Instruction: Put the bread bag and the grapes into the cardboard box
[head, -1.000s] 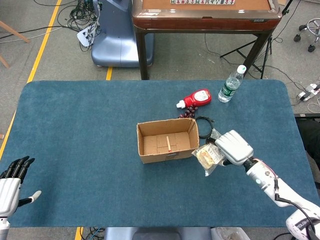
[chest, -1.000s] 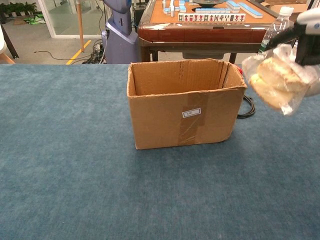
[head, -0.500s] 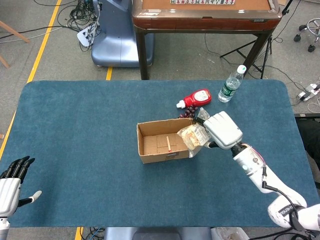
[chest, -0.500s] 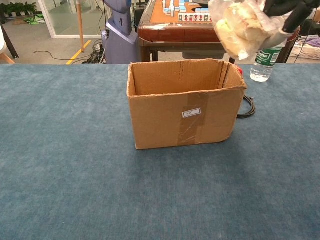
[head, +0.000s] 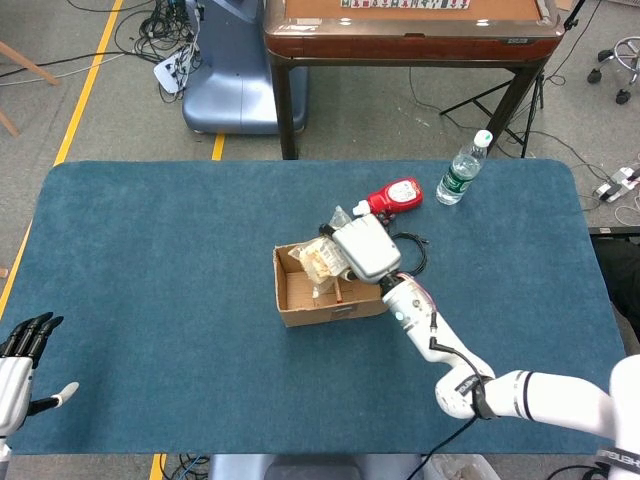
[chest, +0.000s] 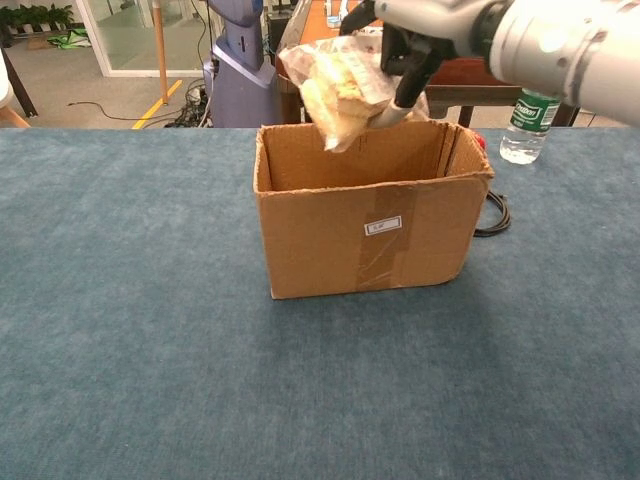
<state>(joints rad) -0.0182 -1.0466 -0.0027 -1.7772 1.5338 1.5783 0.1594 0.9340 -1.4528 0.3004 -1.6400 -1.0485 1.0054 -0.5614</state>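
The open cardboard box (head: 330, 312) stands mid-table, a small stick lying on its floor. My right hand (head: 365, 248) hovers over the box's right half and grips the clear bread bag (head: 320, 258), which hangs above the opening. In the chest view the bread bag (chest: 340, 85) dangles over the back rim of the box (chest: 320, 230), held from above by the right hand (chest: 430, 25). The grapes do not show; the hand and arm cover the spot behind the box. My left hand (head: 20, 368) hovers over the near left table edge, fingers spread and holding nothing.
A red ketchup bottle (head: 393, 196) lies behind the box, with a water bottle (head: 460, 170) further right. A black cable coil (head: 412, 250) sits by the box's right side. The blue cloth table (head: 150, 260) ends close behind the bottles.
My right hand has carried the bread bag up and leftward, from beside the box's right wall to above its opening. The left hand has stayed put.
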